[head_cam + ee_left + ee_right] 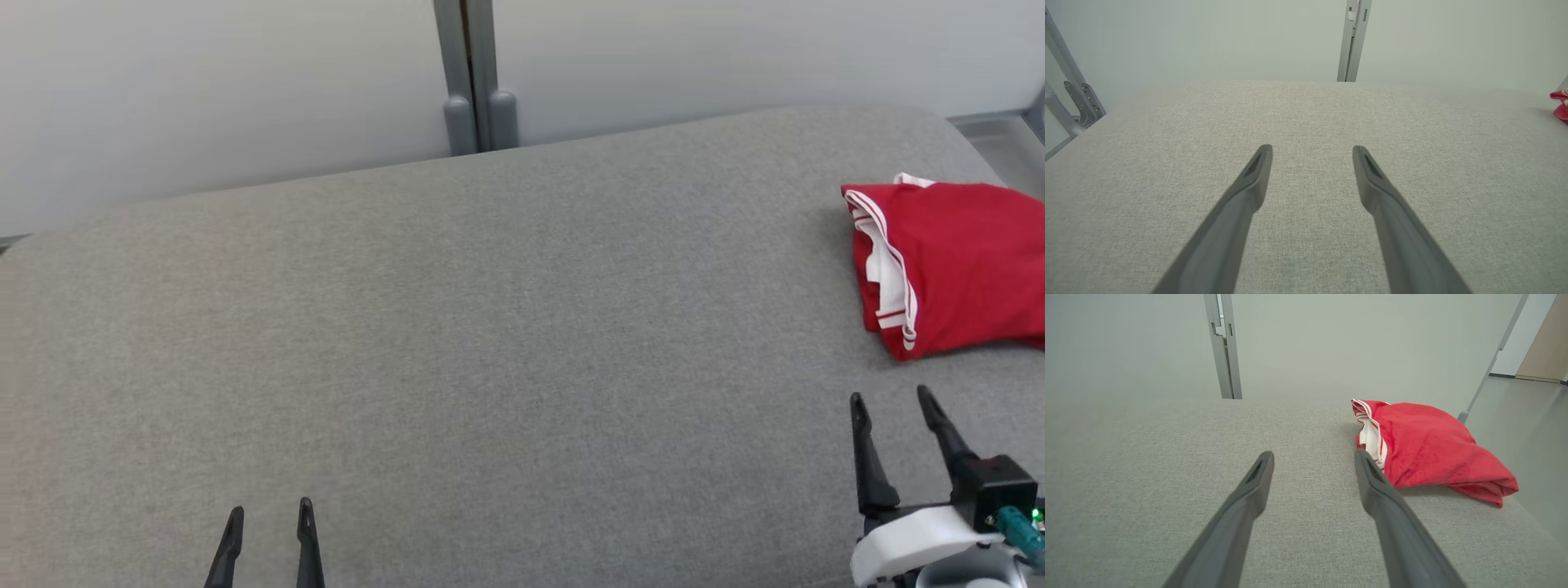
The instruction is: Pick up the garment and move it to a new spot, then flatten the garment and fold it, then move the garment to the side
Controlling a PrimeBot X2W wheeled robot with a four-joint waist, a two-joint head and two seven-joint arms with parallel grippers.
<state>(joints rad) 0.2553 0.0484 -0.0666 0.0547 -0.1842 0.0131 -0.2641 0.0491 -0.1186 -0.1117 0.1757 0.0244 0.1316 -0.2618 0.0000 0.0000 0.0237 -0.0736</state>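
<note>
1. Presently, garment (955, 261): red cloth with white striped trim, folded into a compact bundle. It lies at the right end of the grey padded surface (490, 327), close to that edge.
2. The trim side of the bundle faces the middle of the surface. The plain red side faces the right edge.
3. Right gripper (890, 394): 2 dark fingers spread apart, nothing between them. It sits on the near side of the garment with its tips pointing toward it. In the head view a strip of bare grey fabric separates the tips from the cloth, so no contact.
4. Left gripper (271, 506): 2 fingers spread apart, empty. It is over bare surface at the lower left of the head view, well apart from the garment.
5. Background: a pale wall runs behind the surface, with a grey upright post (476, 82) at the far edge.
</note>
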